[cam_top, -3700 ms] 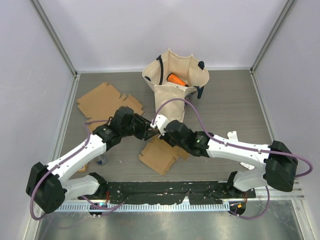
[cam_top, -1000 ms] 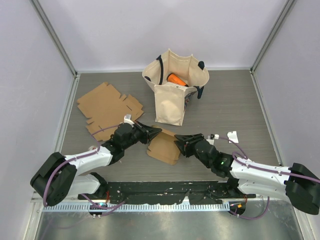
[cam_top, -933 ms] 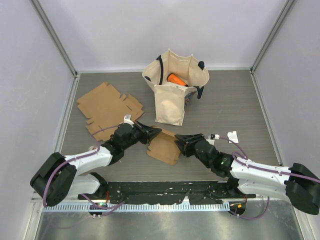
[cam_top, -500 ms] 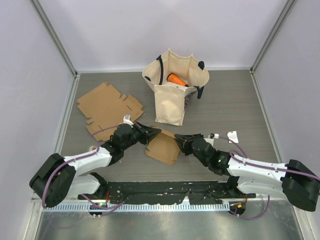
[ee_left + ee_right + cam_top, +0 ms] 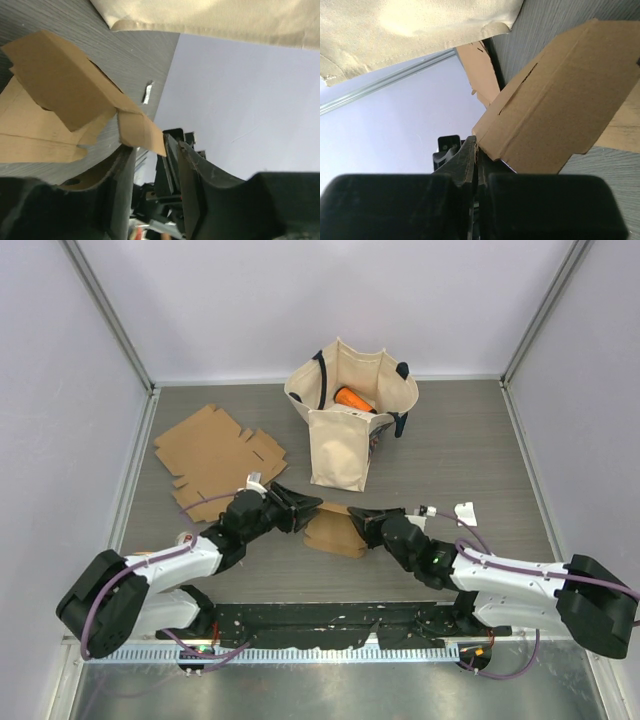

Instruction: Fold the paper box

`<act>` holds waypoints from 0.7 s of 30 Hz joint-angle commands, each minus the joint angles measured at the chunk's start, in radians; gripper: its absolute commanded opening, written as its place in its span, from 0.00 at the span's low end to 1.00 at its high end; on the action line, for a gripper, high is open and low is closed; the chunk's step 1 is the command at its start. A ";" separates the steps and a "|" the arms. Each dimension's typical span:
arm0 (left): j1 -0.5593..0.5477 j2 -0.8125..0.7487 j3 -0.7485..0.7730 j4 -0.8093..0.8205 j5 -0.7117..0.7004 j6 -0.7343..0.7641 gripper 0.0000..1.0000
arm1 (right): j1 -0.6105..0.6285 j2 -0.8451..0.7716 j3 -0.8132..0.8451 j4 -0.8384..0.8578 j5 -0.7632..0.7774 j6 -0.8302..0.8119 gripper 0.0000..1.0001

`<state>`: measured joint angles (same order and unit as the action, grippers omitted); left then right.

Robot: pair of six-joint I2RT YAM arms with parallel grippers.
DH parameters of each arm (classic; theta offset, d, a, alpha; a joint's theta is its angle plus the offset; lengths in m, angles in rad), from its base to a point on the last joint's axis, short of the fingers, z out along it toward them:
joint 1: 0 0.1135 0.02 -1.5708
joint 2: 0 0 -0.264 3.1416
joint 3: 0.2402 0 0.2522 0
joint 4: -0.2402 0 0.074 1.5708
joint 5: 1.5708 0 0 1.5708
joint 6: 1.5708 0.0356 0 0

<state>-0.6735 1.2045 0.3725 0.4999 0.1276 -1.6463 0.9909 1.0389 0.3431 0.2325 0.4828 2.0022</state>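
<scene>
- One paper box (image 5: 335, 534), part-folded, mid-worktop (image 5: 450, 450), just in front of cloth bag (image 5: 338, 445).
- L end effector (image 5: 312, 508) at its L edge: spread a bit, flap corner at tips.
- R end effector (image 5: 357, 521): pressed together, pinching box's R edge.
- Flat cardboard blank (image 5: 212, 452) far L.
</scene>
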 commanded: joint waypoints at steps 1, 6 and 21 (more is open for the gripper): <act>-0.005 -0.110 -0.017 -0.056 0.006 0.118 0.50 | 0.002 0.016 -0.041 0.074 0.027 0.061 0.01; 0.011 -0.388 0.042 -0.496 -0.092 0.435 0.59 | -0.018 0.012 -0.087 0.107 -0.001 0.076 0.01; 0.081 -0.168 0.267 -0.672 -0.034 0.769 0.61 | -0.182 -0.023 -0.081 0.056 -0.122 -0.023 0.22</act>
<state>-0.5941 1.0008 0.5598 -0.1593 0.0826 -0.9981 0.8429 1.0206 0.2375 0.2913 0.3920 2.0003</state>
